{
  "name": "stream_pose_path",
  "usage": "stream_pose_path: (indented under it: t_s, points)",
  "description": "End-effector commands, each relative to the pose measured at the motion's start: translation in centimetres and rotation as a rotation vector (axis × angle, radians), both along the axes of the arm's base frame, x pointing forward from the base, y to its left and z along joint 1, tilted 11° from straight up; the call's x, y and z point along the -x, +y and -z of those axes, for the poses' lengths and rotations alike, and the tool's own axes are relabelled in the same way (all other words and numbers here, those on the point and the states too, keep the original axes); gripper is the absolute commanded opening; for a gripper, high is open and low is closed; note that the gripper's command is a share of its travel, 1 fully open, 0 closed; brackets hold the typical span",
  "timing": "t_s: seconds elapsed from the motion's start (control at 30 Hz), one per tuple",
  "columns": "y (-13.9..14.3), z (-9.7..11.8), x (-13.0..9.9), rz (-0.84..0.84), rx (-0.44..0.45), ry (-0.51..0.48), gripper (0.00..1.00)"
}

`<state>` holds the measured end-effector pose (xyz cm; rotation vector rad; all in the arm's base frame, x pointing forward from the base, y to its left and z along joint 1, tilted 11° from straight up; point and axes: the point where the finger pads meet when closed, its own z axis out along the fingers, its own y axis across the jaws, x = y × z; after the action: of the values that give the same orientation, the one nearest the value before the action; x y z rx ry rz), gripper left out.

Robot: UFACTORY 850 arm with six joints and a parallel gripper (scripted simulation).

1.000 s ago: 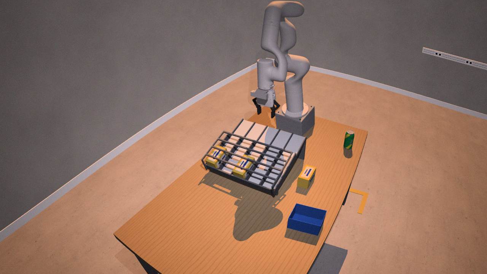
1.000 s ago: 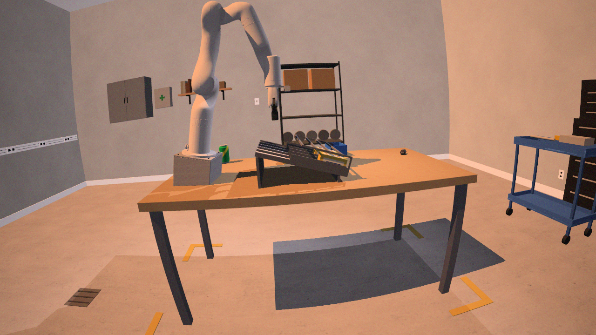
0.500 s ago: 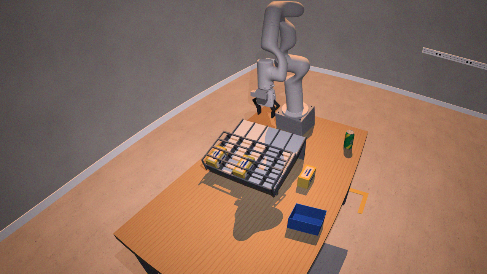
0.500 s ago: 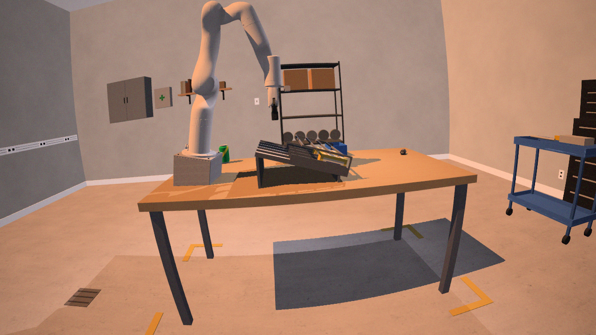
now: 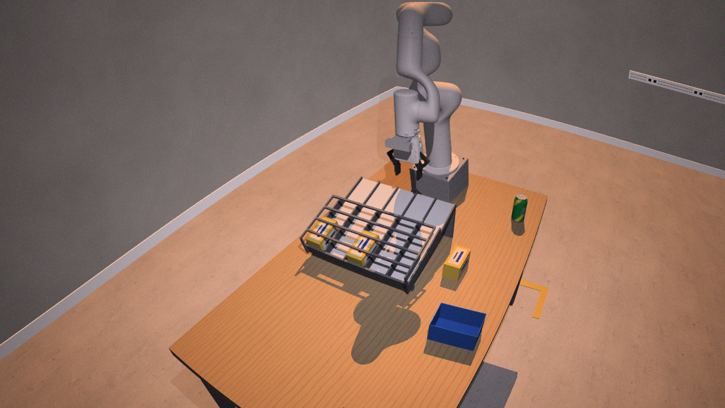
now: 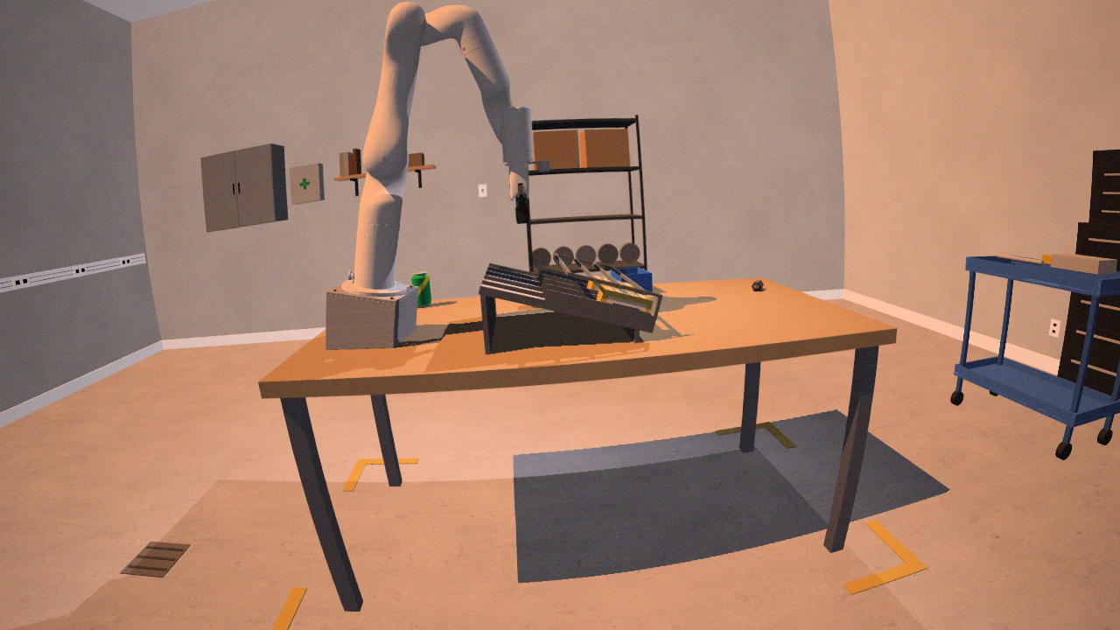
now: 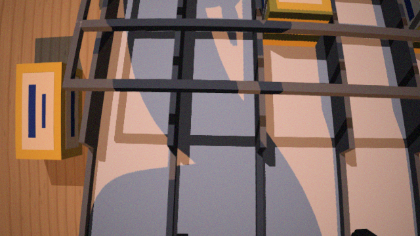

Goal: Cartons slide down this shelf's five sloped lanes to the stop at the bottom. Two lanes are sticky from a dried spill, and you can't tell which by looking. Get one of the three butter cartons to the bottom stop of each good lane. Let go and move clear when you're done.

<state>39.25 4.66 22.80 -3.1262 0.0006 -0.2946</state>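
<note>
Gripper (image 5: pixel 407 173) (image 6: pixel 521 213) wide, nothing held, above shelf (image 5: pixel 377 274) (image 6: pixel 565 301) (image 7: pixel 216 86). Two cartons sit low in separate lanes; third carton (image 5: pixel 456 263) (image 7: pixel 39 111) flat on table (image 5: pixel 273 324) (image 6: pixel 704 317) beside it. Probably fetch that next: centre over it, descend straight, grip squarely, clear shelf rails when lifting.

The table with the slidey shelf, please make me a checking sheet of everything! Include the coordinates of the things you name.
Surface: wooden table (image 5: pixel 253 330) (image 6: pixel 744 313) (image 7: pixel 8 196), shadows across it.
Job's things: sloped shelf (image 5: pixel 354 270) (image 6: pixel 575 308) (image 7: pixel 213 86); two butter cartons (image 5: pixel 315 242) (image 7: pixel 298 7) low in separate lanes; third carton (image 5: pixel 451 270) (image 7: pixel 39 111) on the table beside it.
Clutter: green can (image 5: pixel 519 208) (image 6: pixel 420 290), blue bin (image 5: pixel 454 336) (image 6: pixel 641 279), small dark object (image 6: pixel 757 285).
Gripper (image 5: pixel 408 175) (image 6: pixel 521 220) (image 7: pixel 272 234): open, above the shelf's high end.
Cables: nothing seen.
Surroundings: blue cart (image 6: pixel 969 313), black rack (image 6: pixel 640 195).
</note>
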Motion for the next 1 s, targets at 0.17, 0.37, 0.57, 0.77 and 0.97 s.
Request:
stream_pose_path:
  t_s: [0.17, 0.37, 0.57, 0.77, 0.97]
  points:
    - [12.4, -0.7, -4.2, 0.008, 0.024, 0.000, 0.90]
    - [18.9, -1.2, -6.0, -0.009, -0.016, 0.001, 0.90]
    - [25.1, -1.4, -8.1, -0.009, -0.016, 0.001, 0.90]
    - [25.1, -1.4, -8.1, -0.009, -0.016, 0.001, 0.90]
    - [24.8, -0.3, -8.1, -0.011, -0.020, 0.001, 0.90]
